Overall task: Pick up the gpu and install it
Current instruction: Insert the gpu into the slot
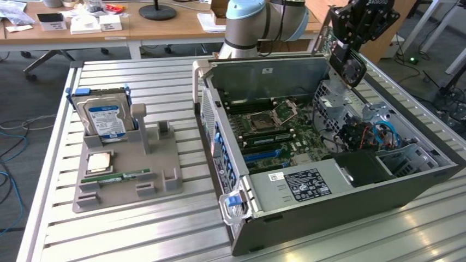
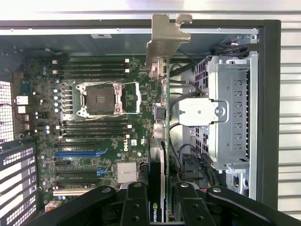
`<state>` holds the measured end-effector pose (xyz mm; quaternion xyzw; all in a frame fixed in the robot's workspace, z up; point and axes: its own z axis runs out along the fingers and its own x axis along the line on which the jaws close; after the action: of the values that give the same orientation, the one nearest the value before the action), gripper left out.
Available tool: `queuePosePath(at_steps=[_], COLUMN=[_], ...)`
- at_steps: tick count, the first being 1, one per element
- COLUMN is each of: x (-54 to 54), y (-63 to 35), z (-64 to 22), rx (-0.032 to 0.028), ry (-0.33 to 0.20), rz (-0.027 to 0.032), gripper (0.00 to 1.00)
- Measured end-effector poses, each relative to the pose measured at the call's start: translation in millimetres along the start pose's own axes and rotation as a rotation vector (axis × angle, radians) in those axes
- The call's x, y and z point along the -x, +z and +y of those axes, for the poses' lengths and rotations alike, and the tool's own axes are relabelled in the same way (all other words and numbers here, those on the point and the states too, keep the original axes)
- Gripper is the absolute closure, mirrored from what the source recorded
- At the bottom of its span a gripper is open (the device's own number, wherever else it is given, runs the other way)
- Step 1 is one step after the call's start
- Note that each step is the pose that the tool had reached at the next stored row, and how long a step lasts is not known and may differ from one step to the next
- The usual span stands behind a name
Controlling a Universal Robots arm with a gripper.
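1. The gripper [image 2: 157, 200] was closed on the gpu [image 2: 162, 155], one black finger on each face of the card. In the wrist view the card showed edge-on, running away from the fingers [image 2: 134, 202].
2. The gpu hung in the air above the open computer case [image 1: 342, 207], clear of the motherboard [image 2: 94, 188]. Its pale metal bracket [image 2: 165, 42] was at the end farthest from the gripper. In the exterior view the gripper [image 1: 348, 46] was high over the case's far right part, and the card [image 1: 346, 68] below it showed a round fan.
3. Handling, as a judgement: the card looked light and stiff, but fragile. Its bare board, fan and contact edge would take pressure badly. The flat faces near one end, where the fingers sat, seemed the sound place to hold it, and the bracket was left free.
4. Off to one side of the card lay the expansion slots [image 2: 77, 153], with the processor socket [image 2: 101, 99] beyond them. A grey drive cage [image 2: 230, 108] stood beside them.
5. Well apart on the tabletop [image 1: 145, 229], toward the exterior view's left, a grey holder [image 1: 163, 169] carried a hard drive [image 1: 106, 117] and a RAM stick [image 1: 117, 177].
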<state>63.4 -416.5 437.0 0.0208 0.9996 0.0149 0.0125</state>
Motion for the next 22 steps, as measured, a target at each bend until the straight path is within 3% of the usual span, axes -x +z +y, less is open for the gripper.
queuePosePath(at_steps=[9, 22], x=[0.0, 0.0], y=[0.0, 0.1], z=[0.0, 0.0], rx=[0.0025, 0.0082], ry=[-0.101, -0.336], rz=[0.003, 0.0102], gripper=[0.73, 0.73])
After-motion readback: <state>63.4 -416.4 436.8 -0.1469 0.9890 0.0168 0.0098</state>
